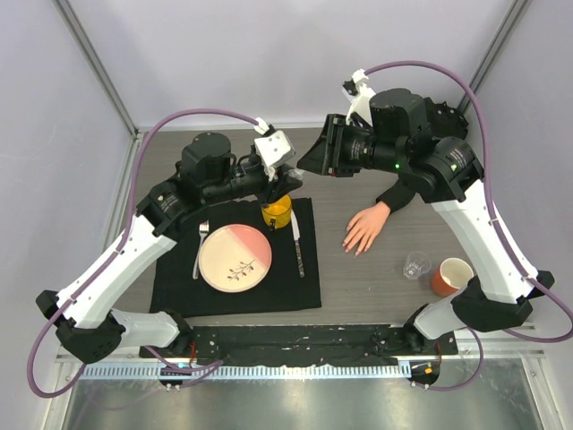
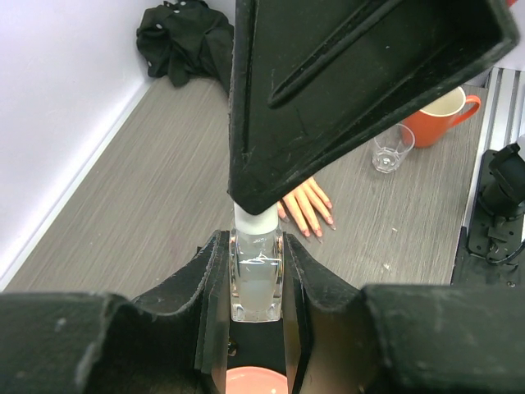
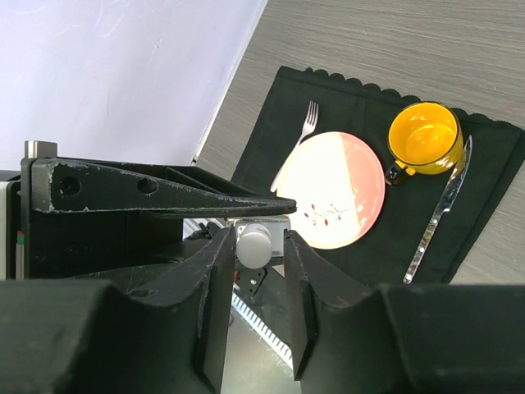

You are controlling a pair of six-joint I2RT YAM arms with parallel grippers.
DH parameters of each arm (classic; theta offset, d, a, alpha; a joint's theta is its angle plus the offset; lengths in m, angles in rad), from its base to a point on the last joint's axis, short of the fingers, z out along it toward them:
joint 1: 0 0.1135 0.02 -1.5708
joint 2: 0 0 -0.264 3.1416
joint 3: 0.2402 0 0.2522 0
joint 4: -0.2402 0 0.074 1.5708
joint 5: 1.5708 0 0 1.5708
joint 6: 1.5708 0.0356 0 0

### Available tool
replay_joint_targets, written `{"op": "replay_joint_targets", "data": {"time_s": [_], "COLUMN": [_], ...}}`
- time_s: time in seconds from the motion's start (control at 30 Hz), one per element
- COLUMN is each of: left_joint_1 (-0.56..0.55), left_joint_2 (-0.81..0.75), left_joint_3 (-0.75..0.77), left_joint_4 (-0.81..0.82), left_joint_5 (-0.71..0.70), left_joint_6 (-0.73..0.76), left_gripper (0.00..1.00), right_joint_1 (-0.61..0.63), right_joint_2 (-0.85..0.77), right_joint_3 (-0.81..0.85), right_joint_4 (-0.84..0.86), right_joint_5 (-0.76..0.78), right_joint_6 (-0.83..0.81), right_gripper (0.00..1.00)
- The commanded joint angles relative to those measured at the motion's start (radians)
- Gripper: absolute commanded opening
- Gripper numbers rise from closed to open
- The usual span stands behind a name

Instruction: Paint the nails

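Observation:
My left gripper (image 1: pixel 279 182) is shut on a small clear bottle (image 2: pixel 257 279) with a white cap (image 2: pixel 253 220), and holds it tilted above the yellow cup (image 1: pixel 277 213). My right gripper (image 1: pixel 310 161) reaches in from the right. In the right wrist view its jaws stand either side of the white cap (image 3: pixel 254 245): the left finger touches it and a narrow gap shows on the right. The pale mannequin hand (image 1: pixel 365 228) lies flat on the table, fingers spread toward the front, black sleeve behind it. Its pinkish nails (image 2: pixel 316 222) show past the bottle.
A black placemat (image 1: pixel 175 282) holds a pink-and-cream plate (image 1: pixel 235 257), a fork (image 1: pixel 200 246), a knife (image 1: pixel 296 242) and the yellow cup. A small clear glass (image 1: pixel 415 265) and an orange mug (image 1: pixel 450 276) stand right of the hand. Black cloth (image 2: pixel 184 33) lies by the wall.

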Motion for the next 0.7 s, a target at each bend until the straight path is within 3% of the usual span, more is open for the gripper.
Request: {"op": "replay_joint_targets", "data": {"time_s": [0.0, 0.17, 0.3, 0.47, 0.67], "left_joint_1": [-0.006, -0.006, -0.005, -0.005, -0.002], "left_joint_2": [-0.025, -0.027, -0.007, 0.002, 0.065], "left_joint_3": [-0.002, -0.003, 0.034, 0.055, 0.175], "left_joint_4": [0.043, 0.038, -0.009, -0.063, -0.199], "left_joint_5": [0.002, 0.037, 0.113, 0.228, 0.494], "left_joint_6": [0.019, 0.021, 0.018, 0.03, 0.008], "left_gripper": [0.0, 0.0, 0.0, 0.0, 0.0], "right_joint_1": [0.008, 0.012, 0.014, 0.014, 0.014], "right_joint_2": [-0.032, -0.033, -0.048, -0.084, -0.2], "right_joint_3": [-0.015, -0.024, -0.027, -0.058, -0.262], "right_joint_4": [0.063, 0.072, 0.068, 0.071, 0.202], "right_joint_5": [-0.013, -0.013, 0.006, -0.025, -0.294], "right_joint_6": [0.02, -0.012, -0.066, -0.173, -0.352], "right_gripper": [0.33, 0.21, 0.01, 0.01, 0.01]}}
